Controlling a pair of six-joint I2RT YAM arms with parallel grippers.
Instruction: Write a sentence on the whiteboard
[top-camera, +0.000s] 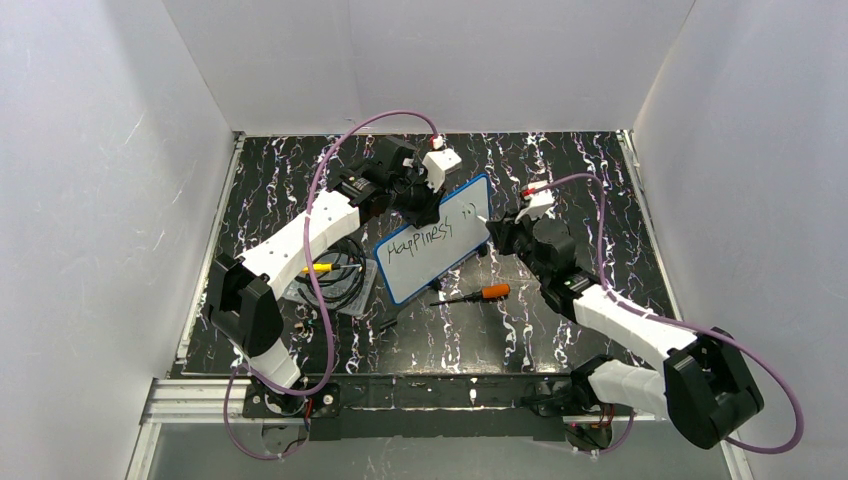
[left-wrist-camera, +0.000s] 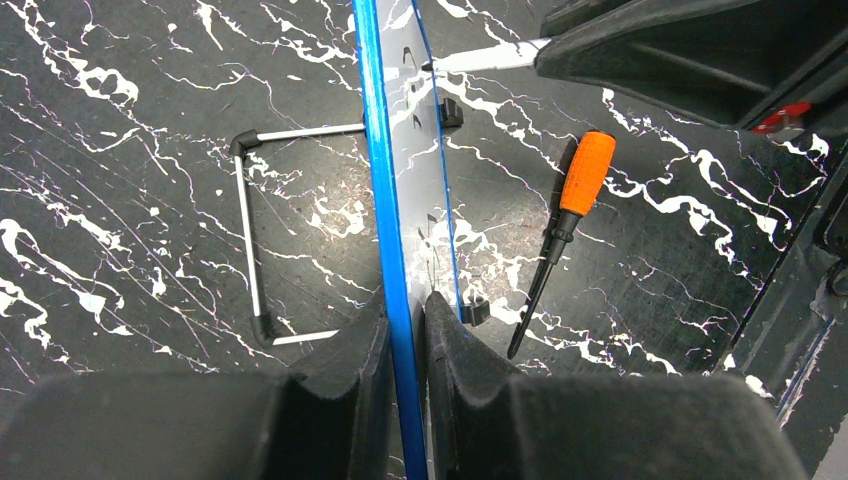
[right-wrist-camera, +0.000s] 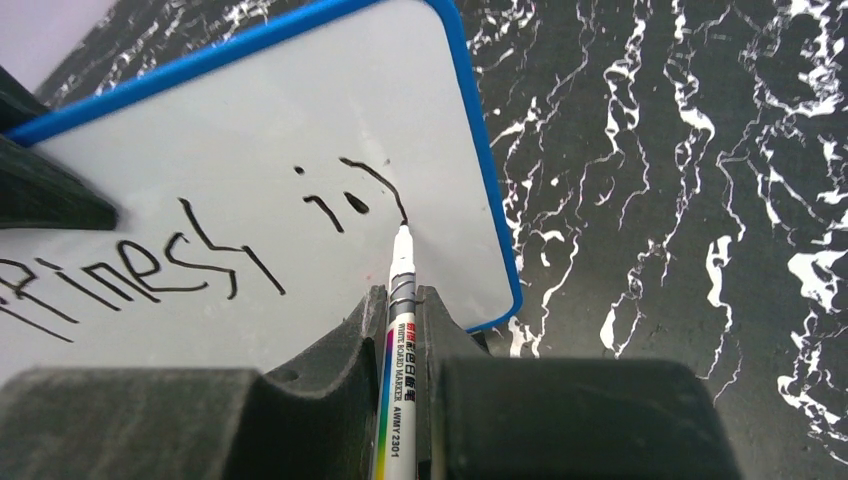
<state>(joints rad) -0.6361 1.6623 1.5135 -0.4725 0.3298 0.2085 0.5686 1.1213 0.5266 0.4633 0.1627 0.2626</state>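
The whiteboard (top-camera: 435, 240), white with a thin blue rim, stands tilted on its wire stand in the middle of the table. My left gripper (top-camera: 428, 208) is shut on its top edge; the left wrist view shows the blue rim (left-wrist-camera: 390, 200) pinched between the jaws (left-wrist-camera: 408, 310). My right gripper (top-camera: 497, 232) is shut on a white marker (right-wrist-camera: 397, 340), whose tip touches the board (right-wrist-camera: 250, 120) at the end of a stroke. The sentence (right-wrist-camera: 190, 250) reads "Happiness" followed by an "i", a dot and a curved stroke on one line.
An orange-handled screwdriver (top-camera: 480, 294) lies in front of the board, also in the left wrist view (left-wrist-camera: 560, 230). A clear tray with black cable and a yellow item (top-camera: 335, 272) sits left of the board. The wire stand (left-wrist-camera: 250, 235) sticks out behind the board.
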